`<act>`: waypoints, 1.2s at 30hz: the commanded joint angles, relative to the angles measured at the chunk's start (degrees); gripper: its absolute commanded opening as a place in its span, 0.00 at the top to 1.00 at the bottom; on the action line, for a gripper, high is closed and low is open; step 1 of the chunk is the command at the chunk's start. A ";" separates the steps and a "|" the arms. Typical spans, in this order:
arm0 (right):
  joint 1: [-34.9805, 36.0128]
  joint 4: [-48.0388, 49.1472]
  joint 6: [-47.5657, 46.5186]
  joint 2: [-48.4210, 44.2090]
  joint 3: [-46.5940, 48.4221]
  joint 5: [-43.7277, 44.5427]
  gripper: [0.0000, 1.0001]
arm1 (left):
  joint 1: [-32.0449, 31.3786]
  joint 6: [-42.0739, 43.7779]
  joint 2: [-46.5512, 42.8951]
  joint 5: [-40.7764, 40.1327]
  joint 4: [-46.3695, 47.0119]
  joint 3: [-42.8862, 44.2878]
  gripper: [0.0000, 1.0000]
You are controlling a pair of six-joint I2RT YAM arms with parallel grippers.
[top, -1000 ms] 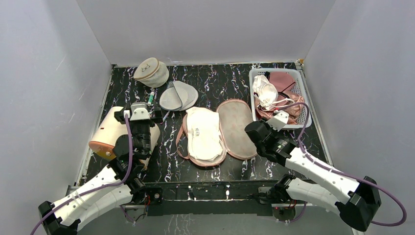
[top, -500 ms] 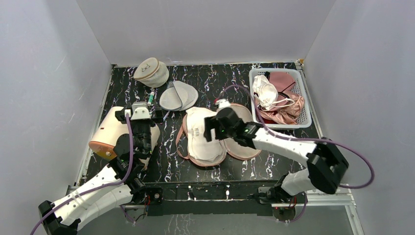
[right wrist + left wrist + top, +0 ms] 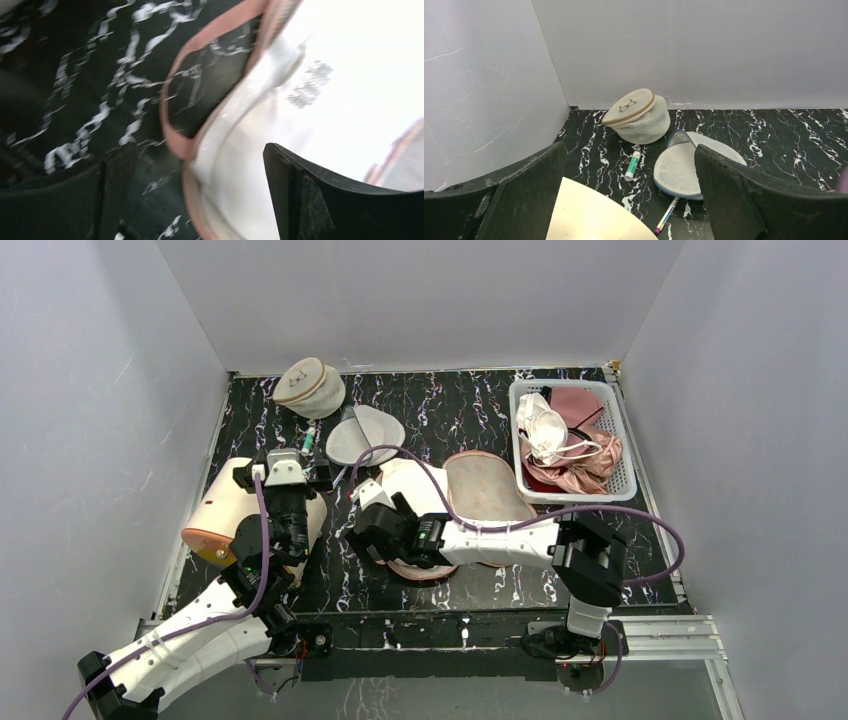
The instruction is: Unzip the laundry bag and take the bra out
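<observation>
The right gripper (image 3: 200, 200) is seen with its dark fingers spread wide and nothing clamped between them; it is held low over the left lobe of the bag (image 3: 490, 492), whose pink zipper edge curves beneath it; the bag is laid unzipped and open flat on the black marbled table (image 3: 450, 405), its right lobe showing pale mesh lining; the bra (image 3: 340, 90), smooth and off-white, is lying in the left lobe, partly covered by the right arm. The left gripper (image 3: 629, 165) is likewise open and empty, held above a rounded cream object (image 3: 594, 217) at the table's left side; beyond it a round mesh pouch (image 3: 636, 115), a flat mesh pouch (image 3: 679, 167), a small tube (image 3: 631, 165) and a pen (image 3: 666, 217) are seen; a white slatted basket (image 3: 517, 440) of pink and white garments is set at far right.
</observation>
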 commanded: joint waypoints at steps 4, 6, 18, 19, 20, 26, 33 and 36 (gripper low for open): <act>-2.46 -7.79 8.32 1.84 5.51 17.17 0.02 | 0.31 -0.15 -0.75 0.34 1.26 1.73 0.02; -4.70 -5.80 10.61 -0.17 3.34 14.61 0.02 | 0.27 -0.35 -0.62 0.51 1.09 1.81 0.02; -14.06 -3.42 16.58 -4.88 0.03 7.49 0.02 | 0.27 -0.99 -0.44 0.70 0.35 2.13 0.02; -14.04 -3.44 16.21 -4.36 0.76 6.93 0.02 | 0.26 -0.99 -0.40 0.70 0.41 2.16 0.02; -14.04 -3.39 16.11 -3.64 1.56 6.55 0.02 | 0.27 -1.06 -0.40 0.76 0.41 2.17 0.02; -12.65 -7.99 20.64 4.31 9.36 7.35 0.09 | 0.30 -0.69 -0.65 0.53 0.51 2.09 0.02; -10.20 -13.79 22.75 12.78 18.03 12.53 0.24 | 0.27 -0.77 -0.75 0.60 0.47 2.12 0.02; -10.17 -13.86 22.27 14.45 18.89 13.69 0.35 | 0.26 -0.99 -0.83 0.65 0.09 2.31 0.02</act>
